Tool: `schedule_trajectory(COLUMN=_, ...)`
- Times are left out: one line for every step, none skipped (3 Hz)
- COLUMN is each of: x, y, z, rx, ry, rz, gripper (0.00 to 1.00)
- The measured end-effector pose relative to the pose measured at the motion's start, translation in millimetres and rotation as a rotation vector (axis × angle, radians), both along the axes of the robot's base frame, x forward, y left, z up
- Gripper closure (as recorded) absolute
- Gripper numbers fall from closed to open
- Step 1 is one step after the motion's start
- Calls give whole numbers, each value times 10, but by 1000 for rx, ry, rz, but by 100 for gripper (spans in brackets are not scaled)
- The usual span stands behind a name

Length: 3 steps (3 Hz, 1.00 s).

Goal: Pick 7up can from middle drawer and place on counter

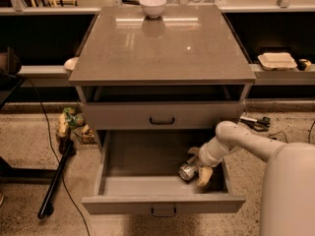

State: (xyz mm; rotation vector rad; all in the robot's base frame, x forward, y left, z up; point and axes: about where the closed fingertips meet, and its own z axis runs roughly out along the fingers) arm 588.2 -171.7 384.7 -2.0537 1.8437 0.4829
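The middle drawer [162,204] is pulled wide open below the counter [162,43]. The 7up can [187,170], silver with a round end facing me, lies on its side at the right of the drawer floor. My gripper [197,167] reaches down into the drawer from the right. One pale finger [204,176] is to the right of the can and the other sits behind it, so the fingers stand around the can. The can rests on the drawer floor.
A white bowl [152,5] stands at the back of the counter. A closed drawer front with a black handle [162,120] sits above the open drawer. A dark pole and cables [56,178] lie on the floor at left. My white arm [275,166] fills the right side.
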Motion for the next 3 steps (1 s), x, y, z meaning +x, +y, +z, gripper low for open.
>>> schedule_trajectory(x=-55, y=-114, z=-148, rx=8, ry=11, rz=-33, gripper=32)
schedule_trajectory(x=-127, y=-200, z=-258, rx=25, ry=27, rz=-58, gripper=55)
schedule_trajectory(x=-193, y=-265, z=-230, rx=31, ry=32, rz=-80, gripper=78)
